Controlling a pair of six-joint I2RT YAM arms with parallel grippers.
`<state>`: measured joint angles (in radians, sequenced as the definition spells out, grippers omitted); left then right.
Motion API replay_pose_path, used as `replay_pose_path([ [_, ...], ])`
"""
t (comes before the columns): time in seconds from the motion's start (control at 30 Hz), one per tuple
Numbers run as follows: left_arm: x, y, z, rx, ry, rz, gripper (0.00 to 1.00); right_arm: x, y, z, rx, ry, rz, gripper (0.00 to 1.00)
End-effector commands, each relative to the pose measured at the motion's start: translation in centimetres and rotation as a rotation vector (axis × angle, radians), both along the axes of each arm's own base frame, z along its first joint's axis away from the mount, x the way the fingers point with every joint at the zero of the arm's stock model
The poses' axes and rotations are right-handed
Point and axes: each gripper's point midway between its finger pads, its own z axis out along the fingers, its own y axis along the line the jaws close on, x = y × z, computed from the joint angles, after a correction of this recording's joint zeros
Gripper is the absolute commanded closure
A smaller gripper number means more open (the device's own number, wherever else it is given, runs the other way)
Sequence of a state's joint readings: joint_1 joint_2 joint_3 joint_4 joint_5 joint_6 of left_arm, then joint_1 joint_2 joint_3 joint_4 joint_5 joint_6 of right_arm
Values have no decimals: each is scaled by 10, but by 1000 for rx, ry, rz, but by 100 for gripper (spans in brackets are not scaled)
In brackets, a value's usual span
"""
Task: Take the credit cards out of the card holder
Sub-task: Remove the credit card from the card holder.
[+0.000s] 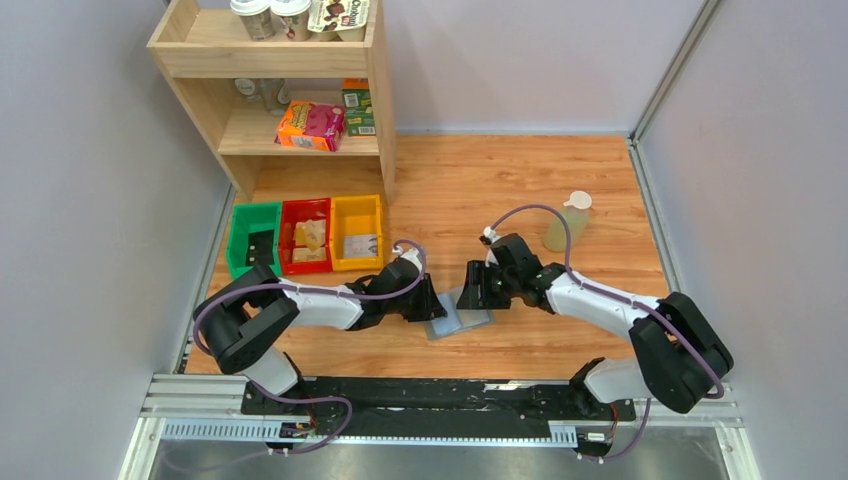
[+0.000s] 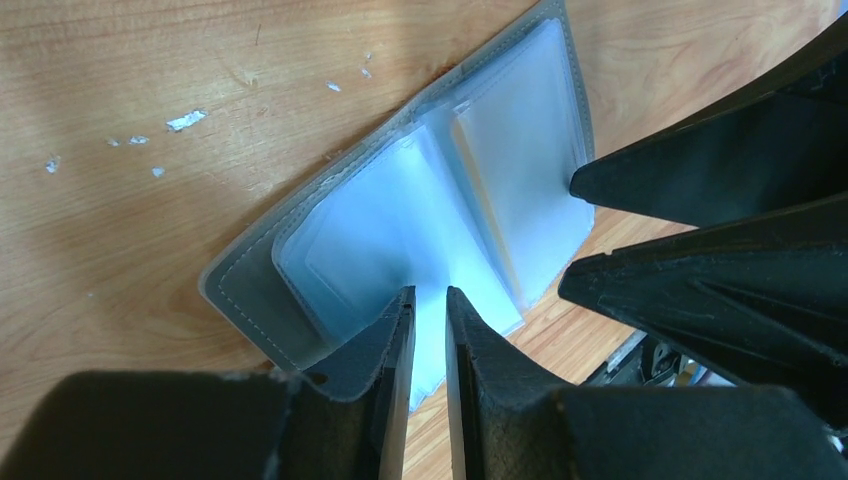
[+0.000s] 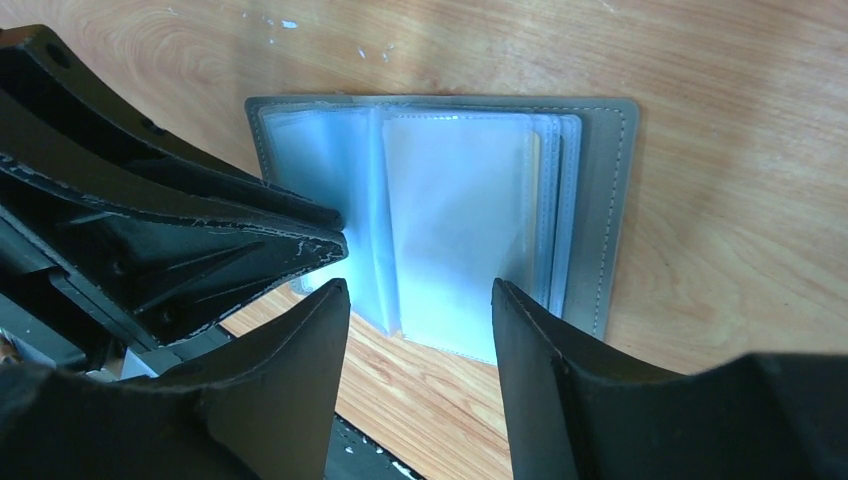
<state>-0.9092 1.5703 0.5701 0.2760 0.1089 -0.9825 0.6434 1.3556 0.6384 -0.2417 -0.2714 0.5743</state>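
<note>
The grey card holder [image 1: 458, 318] lies open on the wooden table between both grippers, its pale bluish clear sleeves [image 2: 400, 220] fanned out. A thin tan edge of a credit card [image 2: 487, 205] shows inside one sleeve; the rest of the credit cards is hidden. My left gripper [image 2: 428, 298] rests its tips on the sleeves, jaws a narrow slit apart with nothing between them. My right gripper [image 3: 420, 290] stands open, its tips straddling the near edge of the sleeve pages [image 3: 455, 210] without touching them. The two grippers face each other closely over the card holder [image 3: 600, 200].
Green [image 1: 252, 238], red [image 1: 305, 234] and yellow [image 1: 357, 232] bins sit at the back left, below a wooden shelf [image 1: 290, 100] holding packages. A pale bottle [image 1: 568, 222] stands at the back right. The table's near edge and black rail [image 1: 430, 395] lie on the near side of the grippers.
</note>
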Motion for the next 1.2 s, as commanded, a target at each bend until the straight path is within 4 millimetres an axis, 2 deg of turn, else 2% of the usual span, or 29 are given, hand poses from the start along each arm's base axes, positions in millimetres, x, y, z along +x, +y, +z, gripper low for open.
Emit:
replay_pose_path([
  [0.0, -21, 21, -36, 106, 85, -11, 74, 2, 11, 12, 51, -39, 44, 43],
  [0.17, -21, 21, -36, 99, 87, -1, 75, 5, 10, 12, 30, -47, 31, 42],
  [0.37, -19, 30, -33, 149, 68, 9, 75, 13, -3, 27, -18, -121, -18, 36],
  [0.47, -15, 33, -25, 180, 30, 12, 75, 15, -7, 29, -38, -135, -20, 35],
  [0.7, -17, 37, -18, 213, 18, 3, 75, 9, -2, 17, -32, -97, 11, 39],
  [0.8, -14, 42, -19, 231, 8, 27, 75, 8, -2, 11, -39, -83, 18, 41],
  [0.93, -19, 44, -26, 233, 29, 30, 75, 5, 2, 6, -31, -65, 36, 45],
  [1.17, -21, 43, -36, 219, 54, 41, 77, 3, 6, 11, -11, -73, 50, 50],
])
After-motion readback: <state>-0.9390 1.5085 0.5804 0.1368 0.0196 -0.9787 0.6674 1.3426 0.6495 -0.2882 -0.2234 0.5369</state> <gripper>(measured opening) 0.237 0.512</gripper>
